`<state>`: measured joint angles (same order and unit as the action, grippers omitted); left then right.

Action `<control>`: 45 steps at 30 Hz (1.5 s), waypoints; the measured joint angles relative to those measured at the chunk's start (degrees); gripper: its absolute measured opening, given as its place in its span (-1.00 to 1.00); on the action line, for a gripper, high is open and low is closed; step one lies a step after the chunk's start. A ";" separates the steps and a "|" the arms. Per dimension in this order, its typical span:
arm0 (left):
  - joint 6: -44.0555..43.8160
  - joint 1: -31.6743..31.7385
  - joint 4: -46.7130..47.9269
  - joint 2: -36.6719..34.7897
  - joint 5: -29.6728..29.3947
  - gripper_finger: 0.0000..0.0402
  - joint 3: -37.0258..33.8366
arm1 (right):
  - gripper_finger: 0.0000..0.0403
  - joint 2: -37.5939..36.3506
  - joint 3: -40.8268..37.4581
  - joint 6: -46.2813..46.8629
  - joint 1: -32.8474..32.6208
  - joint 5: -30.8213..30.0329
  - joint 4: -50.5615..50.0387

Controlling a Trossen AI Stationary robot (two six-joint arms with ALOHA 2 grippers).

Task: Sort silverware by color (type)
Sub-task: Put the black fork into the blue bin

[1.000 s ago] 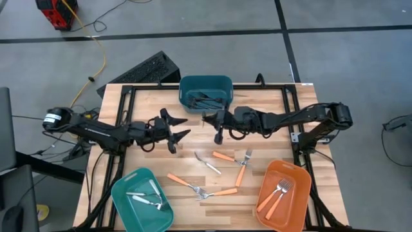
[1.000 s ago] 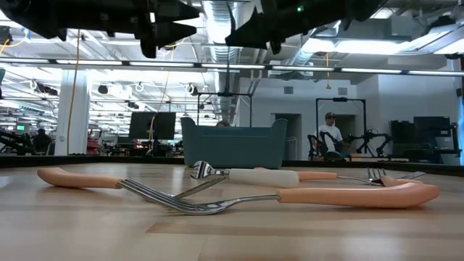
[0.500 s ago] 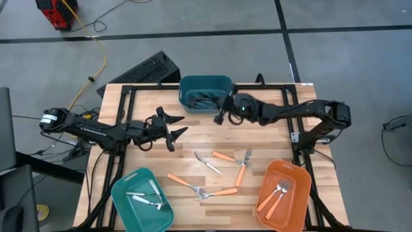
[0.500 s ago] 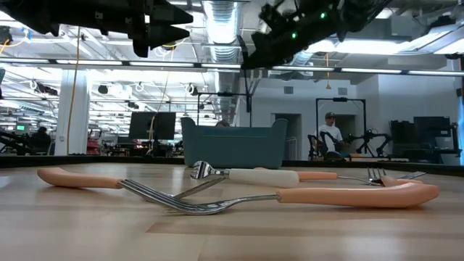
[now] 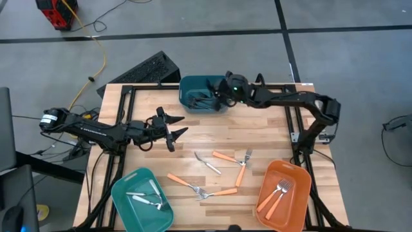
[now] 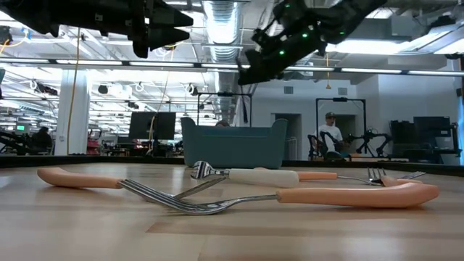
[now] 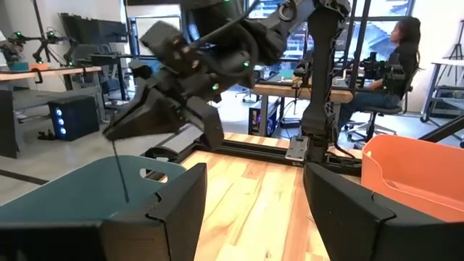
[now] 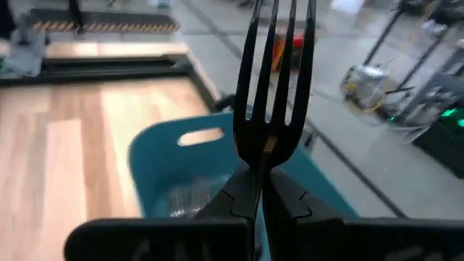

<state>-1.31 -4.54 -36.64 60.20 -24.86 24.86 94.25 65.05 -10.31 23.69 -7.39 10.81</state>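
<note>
My right gripper [image 5: 222, 98] is shut on a black fork [image 8: 275, 72] and hovers over the right part of the dark teal bin [image 5: 193, 85] at the table's far edge, which holds dark silverware. In the low view the fork [image 6: 244, 109] hangs as a thin dark line under the gripper [image 6: 250, 70]. My left gripper [image 5: 172, 129] is open in the air over the table's left middle, holding nothing. Orange-handled forks [image 5: 225, 156] [image 5: 183, 182] and a white-handled fork [image 5: 207, 162] lie flat on the wood. My right gripper pinches the black fork's neck [image 8: 255, 161], just behind the tines, between its two fingertips [image 8: 239, 192]. The head sticks out past the fingertips, tines pointing away from them. The fork is lifted clear and hangs over the dark teal bin; its handle hangs below the fingertips.
A lighter teal bin [image 5: 122, 190] with white and silver utensils stands near left. An orange bin [image 5: 297, 173] with orange-handled forks stands near right. Black frame rails [image 5: 125, 96] run along the table's sides and far edge. People sit at desks beyond the table.
My right gripper has swung toward the table's far edge with the black fork, from over the table's middle to above the dark teal bin. It stays shut on the fork, which hangs clear throughout.
</note>
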 joint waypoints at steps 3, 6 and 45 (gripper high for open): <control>-0.14 0.00 0.14 0.00 0.02 0.07 0.00 | -0.86 3.13 4.50 -1.91 0.32 0.28 -6.23; -0.69 0.00 1.41 0.00 0.00 0.07 0.00 | -0.86 5.23 7.64 -3.65 1.06 0.28 -11.44; -1.62 0.02 5.64 0.00 -2.58 0.07 0.00 | -0.86 29.04 33.38 -16.76 2.16 1.49 -44.36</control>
<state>-2.93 -4.51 -31.00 60.20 -27.44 24.86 123.28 98.43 -27.06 25.85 -5.89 -33.55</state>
